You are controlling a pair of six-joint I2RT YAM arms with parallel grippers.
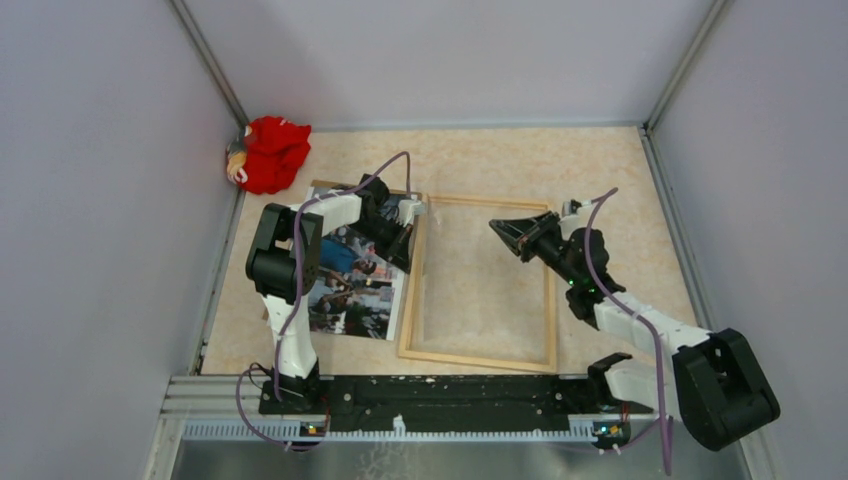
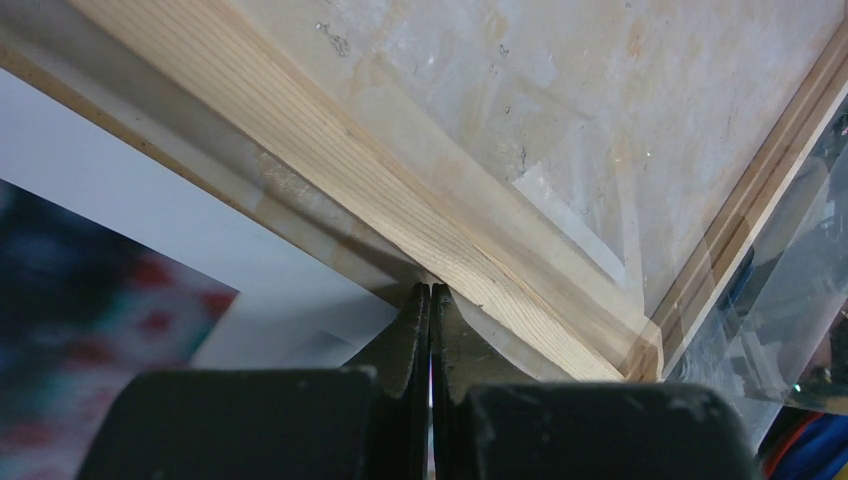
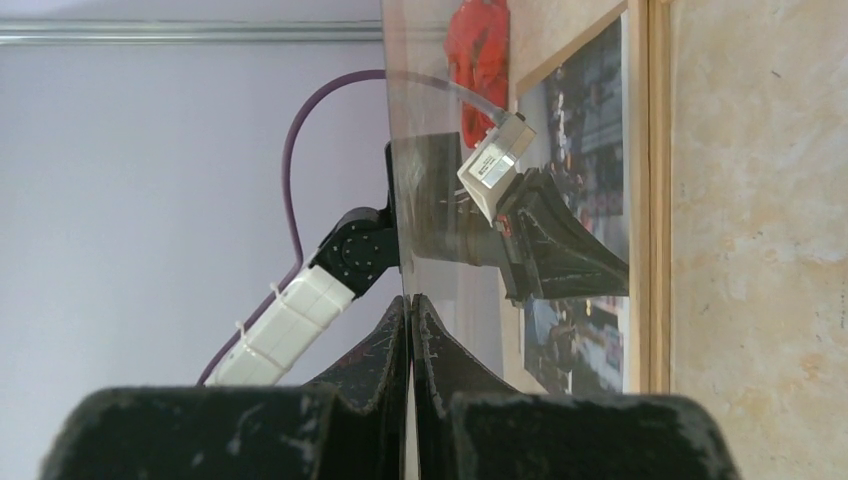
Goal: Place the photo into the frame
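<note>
The light-wood frame [image 1: 478, 358] lies flat in the middle of the table. To its left lies the photo [image 1: 350, 295], picture side up and partly under my left arm. My left gripper [image 1: 407, 258] is shut, its tips down at the frame's left rail [image 2: 400, 190] where an edge of the clear pane [image 2: 560, 230] rests. My right gripper [image 1: 495, 226] hovers over the frame's far part, shut on the pane's other edge [image 3: 395, 150] and holding that side up. Through the pane I see the left gripper's fingers [image 3: 560, 260] and the photo [image 3: 585, 100].
A red cloth bundle [image 1: 270, 152] sits in the far left corner. A brown backing board [image 1: 330, 186] shows from under the photo's far edge. Grey walls close in the table at left, back and right. The arms' rail [image 1: 440, 395] runs along the near edge.
</note>
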